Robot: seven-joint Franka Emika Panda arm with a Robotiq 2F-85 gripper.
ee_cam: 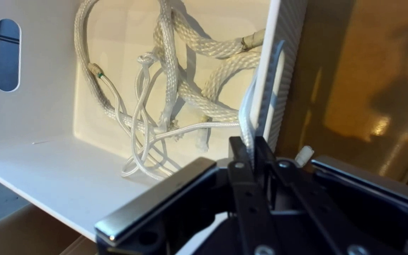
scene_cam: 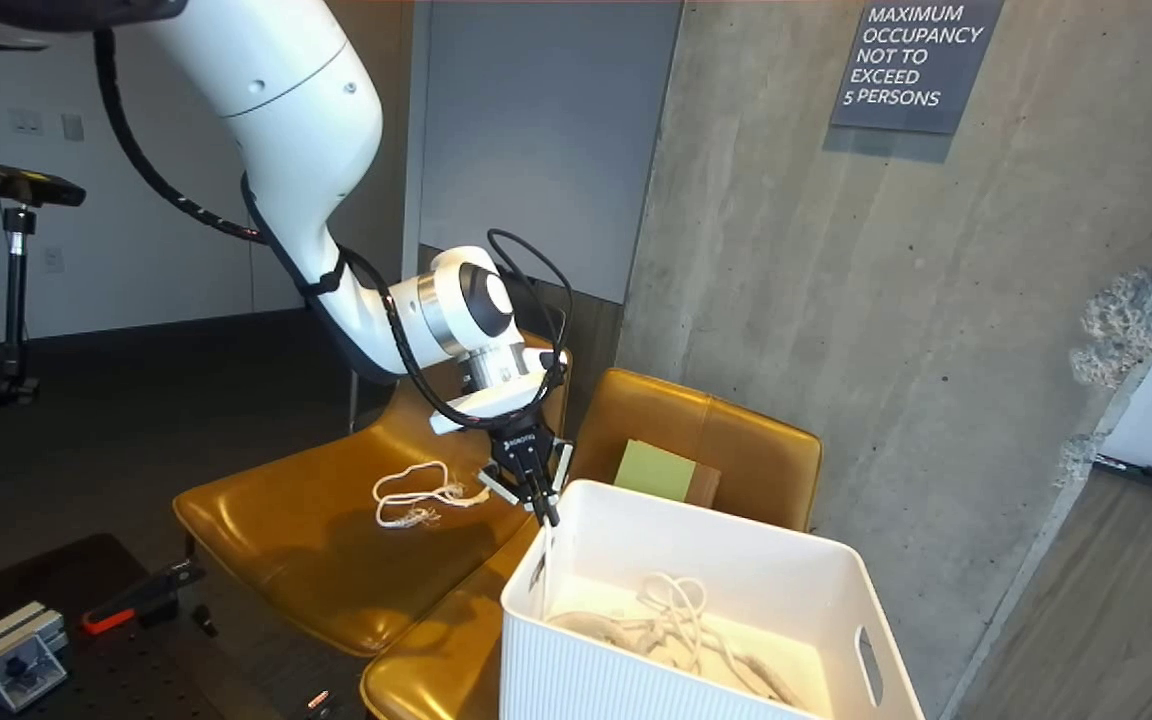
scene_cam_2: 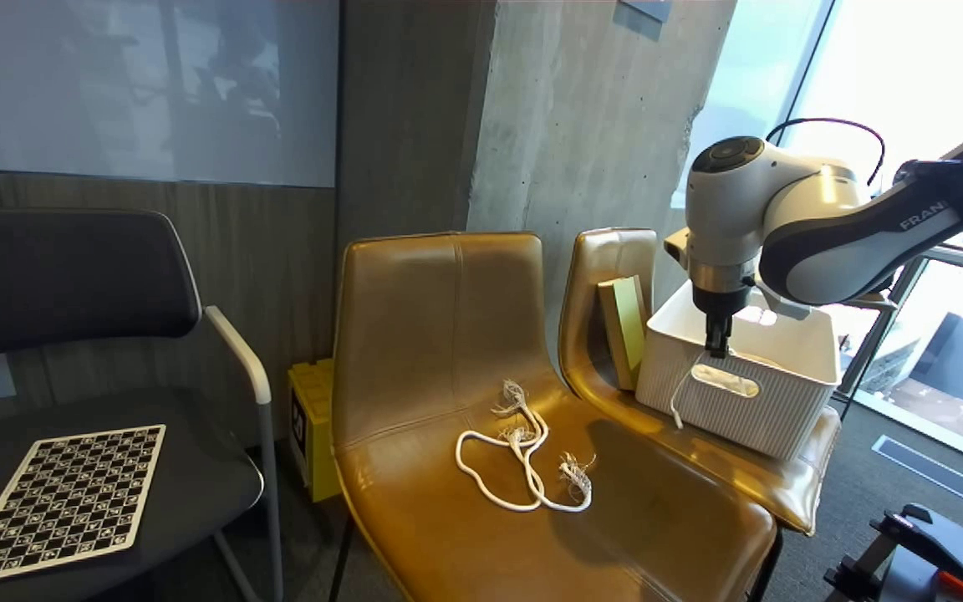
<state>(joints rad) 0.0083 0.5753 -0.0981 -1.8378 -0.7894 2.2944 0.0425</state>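
Note:
My gripper (ee_cam: 249,143) is shut on a thin white rope (ee_cam: 246,117), seen between its fingertips in the wrist view. The gripper also shows in both exterior views (scene_cam: 548,515) (scene_cam_2: 717,344), at the rim of a white ribbed box (scene_cam: 696,515) (scene_cam_2: 728,410). Part of the rope (scene_cam: 547,560) hangs inside the box, and a length (scene_cam_2: 679,400) hangs outside by the handle hole. A white rope tip (ee_cam: 304,156) shows beside the right finger. Several thicker braided ropes (ee_cam: 207,102) and loops of thin cord (ee_cam: 142,148) lie on the box floor.
The box stands on a tan leather chair (scene_cam_2: 586,414), beside a green and brown block (scene_cam: 656,472) (scene_cam_2: 625,326). A white rope (scene_cam: 426,495) (scene_cam_2: 523,468) with frayed ends lies on another tan chair (scene_cam_2: 440,318). A dark chair (scene_cam_2: 72,276) bears a checkered board (scene_cam_2: 63,497).

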